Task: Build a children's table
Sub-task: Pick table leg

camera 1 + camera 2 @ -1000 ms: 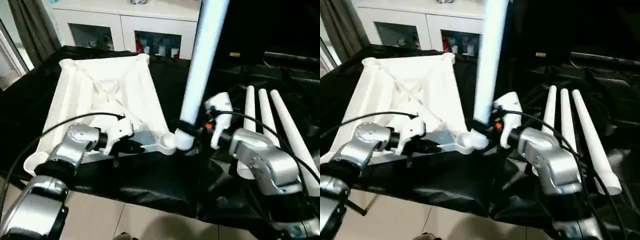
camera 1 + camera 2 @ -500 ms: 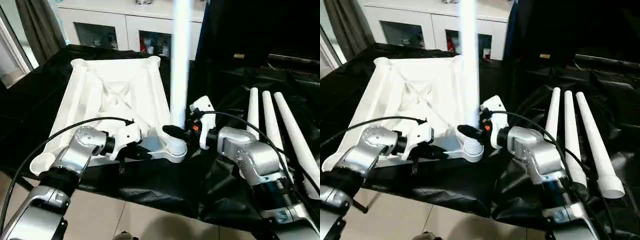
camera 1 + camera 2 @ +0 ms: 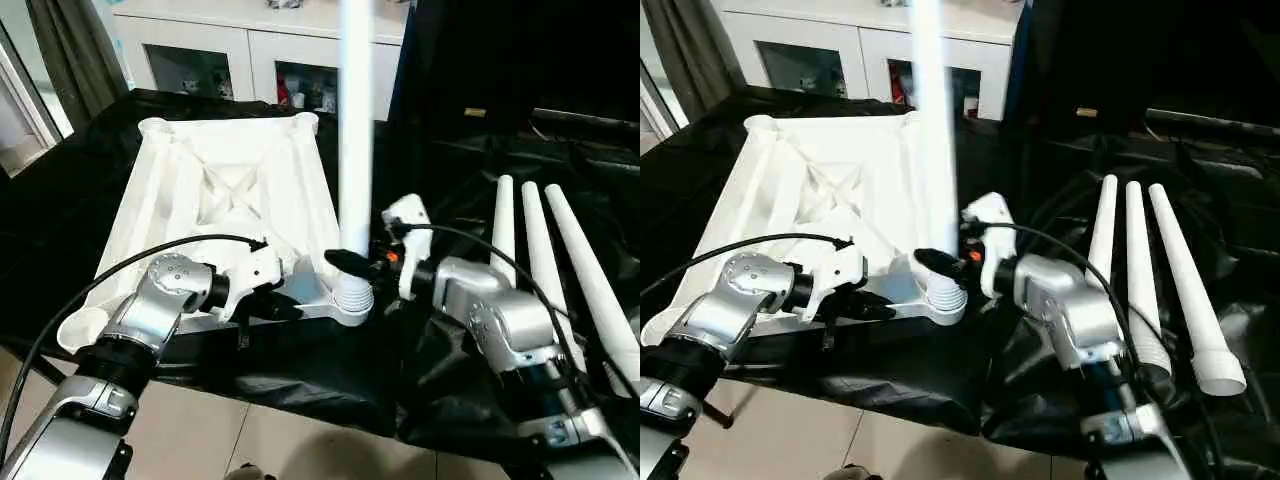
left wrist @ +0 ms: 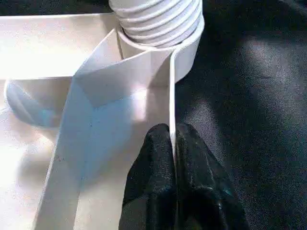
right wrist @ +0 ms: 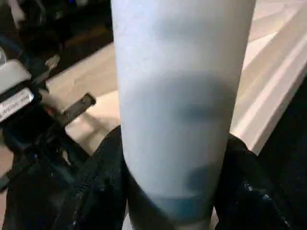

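Observation:
The children's table lies in parts on a black cloth. Its white top (image 3: 220, 190) rests upside down, ribbed underside up. My left gripper (image 4: 173, 143) is shut on the thin rim of the top, close to the near right corner socket (image 3: 345, 310). One white leg (image 3: 356, 150) stands upright in that socket, with its threaded end (image 4: 158, 19) showing ridges above the socket's rim. My right gripper (image 3: 355, 265) is shut on this leg just above the threads, its black fingers (image 5: 103, 187) on either side of the tube.
Three more white legs (image 3: 530, 250) lie side by side on the cloth to the right, behind my right forearm. A white cabinet with glass doors (image 3: 260, 50) stands behind the table. The cloth's near edge drops to the floor (image 3: 280, 440).
The leg in my right gripper has swung from a rightward tilt to upright, and its threaded end now stands in the corner socket. My left gripper keeps its hold on the rim.

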